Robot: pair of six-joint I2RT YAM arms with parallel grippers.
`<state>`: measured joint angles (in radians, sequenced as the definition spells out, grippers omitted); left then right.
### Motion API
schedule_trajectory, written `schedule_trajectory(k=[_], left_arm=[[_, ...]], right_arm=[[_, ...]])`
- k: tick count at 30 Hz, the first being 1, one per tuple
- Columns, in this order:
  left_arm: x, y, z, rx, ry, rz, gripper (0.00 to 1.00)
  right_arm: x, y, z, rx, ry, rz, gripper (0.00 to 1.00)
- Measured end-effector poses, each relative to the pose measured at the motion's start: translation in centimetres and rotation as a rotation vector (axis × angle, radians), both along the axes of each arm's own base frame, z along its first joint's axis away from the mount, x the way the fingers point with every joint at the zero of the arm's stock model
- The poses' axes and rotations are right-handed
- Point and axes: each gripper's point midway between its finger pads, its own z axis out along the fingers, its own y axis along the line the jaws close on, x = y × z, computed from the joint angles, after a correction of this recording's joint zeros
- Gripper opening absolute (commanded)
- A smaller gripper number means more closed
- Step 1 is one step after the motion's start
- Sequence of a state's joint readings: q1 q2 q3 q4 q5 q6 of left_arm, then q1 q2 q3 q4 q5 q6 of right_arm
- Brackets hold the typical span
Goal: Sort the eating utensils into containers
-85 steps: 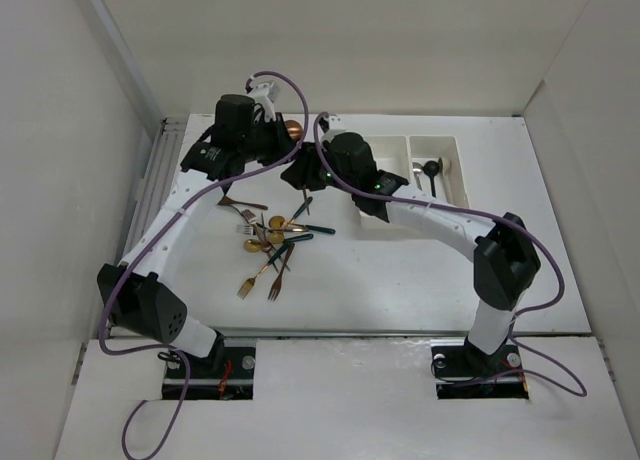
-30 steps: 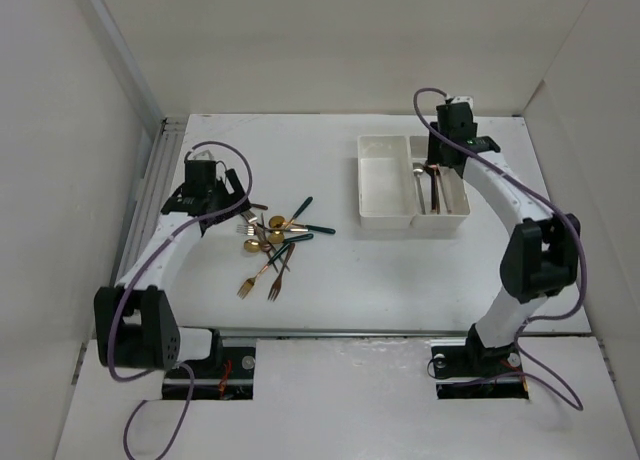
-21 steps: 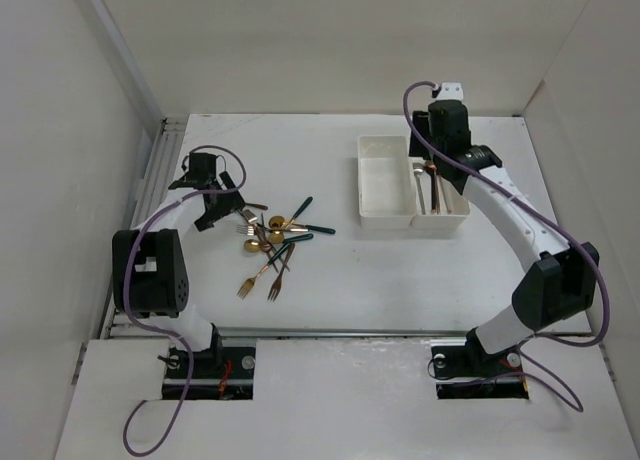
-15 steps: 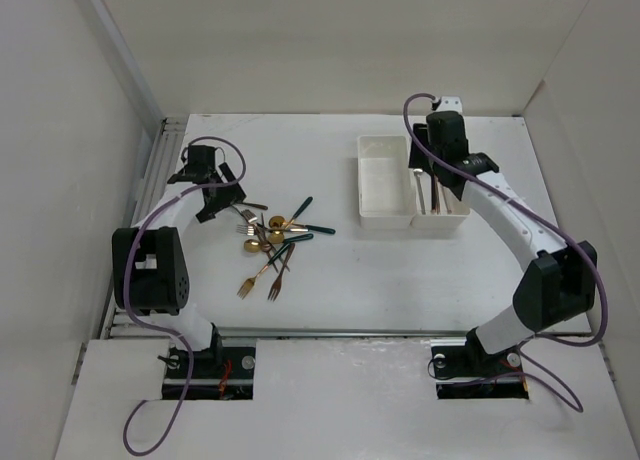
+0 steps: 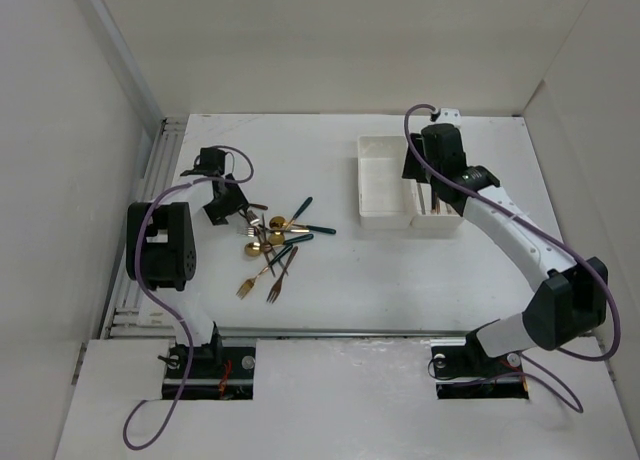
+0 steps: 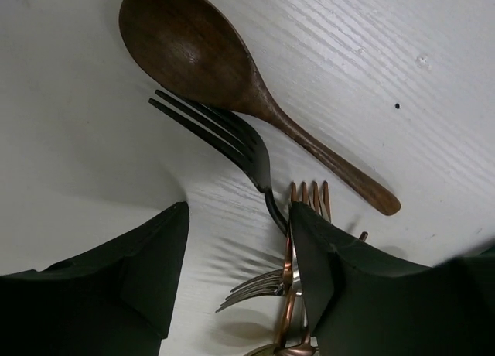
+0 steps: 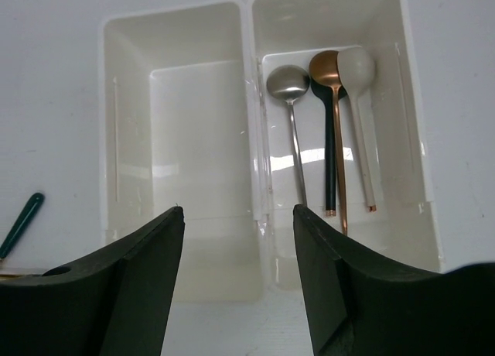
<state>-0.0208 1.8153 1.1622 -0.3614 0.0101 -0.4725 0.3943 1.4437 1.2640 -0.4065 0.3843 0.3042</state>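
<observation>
Right wrist shows four spoons (image 7: 338, 155) inside one bin (image 7: 418, 139).

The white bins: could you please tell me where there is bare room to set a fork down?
The left compartment is wholly bare. The right compartment is crowded: four spoons lie side by side, leaving only narrow strips along its walls.

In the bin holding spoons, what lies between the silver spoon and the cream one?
A copper spoon and a black spoon lie there side by side, their bowls overlapping. The right wrist view shows it.
</observation>
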Motion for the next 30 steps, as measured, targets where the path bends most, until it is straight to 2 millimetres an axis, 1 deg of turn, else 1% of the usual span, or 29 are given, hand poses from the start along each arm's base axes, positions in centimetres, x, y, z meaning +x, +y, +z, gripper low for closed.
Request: schedule_trajectory(k=[3,4,7,8,9,11,12,13,15,19,21,22,24,26,27,29,30], left_arm=[[0.4,-0.1,-0.1,-0.004,0.005,0.008,0.45],[0.5,-0.1,-0.1,-0.004,0.005,0.01,0.41],[0.9,-0.2,-0.2,-0.009,0.007,0.02,0.35],[1.0,-0.2,-0.2,-0.009,0.01,0.022,0.28],[1.1,-0.2,-0.3,-0.009,0.014,0.025,0.25],[1.7,-0.2,-0.4,-0.012,0.014,0.027,0.15],[2.0,-0.2,-0.4,-0.013,0.013,0.029,0.03],[2.2,-0.3,-0.4,-0.019,0.012,0.035,0.0],[2.8,-0.5,-0.4,-0.03,0.0,0.034,0.0],[3.0,-0.5,-0.3,-0.04,-0.004,0.036,0.0],[3.0,-0.4,-0.2,-0.051,-0.003,0.038,0.0],[3.0,-0.3,-0.2,-0.057,0.0,0.04,0.0],[2.9,-0.1,-0.1,-0.064,0.007,0.045,0.0],[2.5,0.1,0.1,-0.067,0.02,0.048,0.0],[2.4,0.2,0.3,-0.068,0.027,0.05,0.0],[2.2,0.4,1.4,-0.064,0.02,0.046,0.0],[2.3,0.6,2.3,-0.057,0.002,0.039,0.0]], right_arm=[[-0.2,0.5,0.5,0.013,-0.016,0.0,0.64],[-0.3,0.6,0.6,0.014,-0.017,0.0,0.64],[-0.3,0.7,0.6,0.008,-0.019,0.001,0.64],[-0.3,0.6,0.6,0.004,-0.02,-0.002,0.64],[-0.3,0.6,0.6,-0.003,-0.021,-0.003,0.64],[-0.4,0.5,0.7,-0.012,-0.023,-0.008,0.64],[-0.3,0.5,0.7,-0.015,-0.025,-0.011,0.64],[-0.3,0.4,0.8,-0.018,-0.027,-0.014,0.64],[-0.3,0.3,0.9,-0.023,-0.031,-0.019,0.64],[-0.3,0.2,0.9,-0.04,-0.032,-0.013,0.64],[-0.5,0.8,1.1,-0.052,-0.033,0.009,0.64],[-0.5,1.3,1.3,-0.062,-0.035,0.029,0.64],[-0.6,3.0,2.0,-0.073,-0.048,0.081,0.65],[-0.6,5.7,3.2,-0.077,-0.07,0.155,0.66],[-0.7,7.3,3.7,-0.076,-0.081,0.204,0.68],[-1.3,10.4,4.7,-0.066,-0.101,0.305,0.68],[-1.7,12.0,5.1,-0.056,-0.11,0.358,0.68]])
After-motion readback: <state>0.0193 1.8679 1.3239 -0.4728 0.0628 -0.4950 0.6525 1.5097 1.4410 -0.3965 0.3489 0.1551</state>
